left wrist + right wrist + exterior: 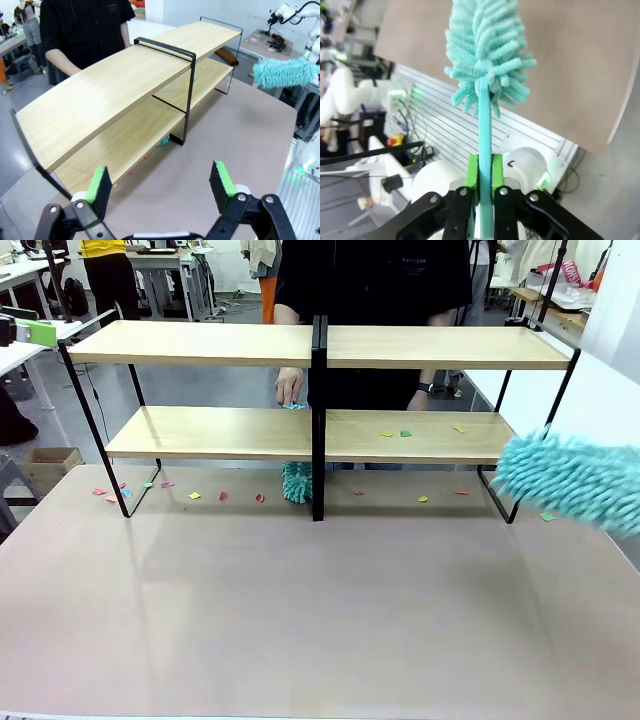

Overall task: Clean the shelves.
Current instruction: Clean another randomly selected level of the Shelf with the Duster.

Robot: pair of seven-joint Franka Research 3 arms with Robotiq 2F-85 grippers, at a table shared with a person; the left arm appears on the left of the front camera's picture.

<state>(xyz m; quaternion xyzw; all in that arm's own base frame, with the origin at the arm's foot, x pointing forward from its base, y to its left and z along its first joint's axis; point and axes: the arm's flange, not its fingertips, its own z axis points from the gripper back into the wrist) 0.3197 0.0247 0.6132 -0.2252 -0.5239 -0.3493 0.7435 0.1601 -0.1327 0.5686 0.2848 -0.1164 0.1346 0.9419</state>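
The near bench (320, 620) is lying open. The left hand (159, 175) is hanging spread wide, facing the shelves (320, 345) standing farther back. The right hand (485, 166) is clamping a teal duster (570, 480) hovering off their right edge.

Table (320, 620) carries shelves (210, 432); coloured scraps (195, 496) on tabletop, lower right board (360, 445).

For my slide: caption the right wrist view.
Right gripper shut on a fluffy teal duster by its handle, tan table beyond.
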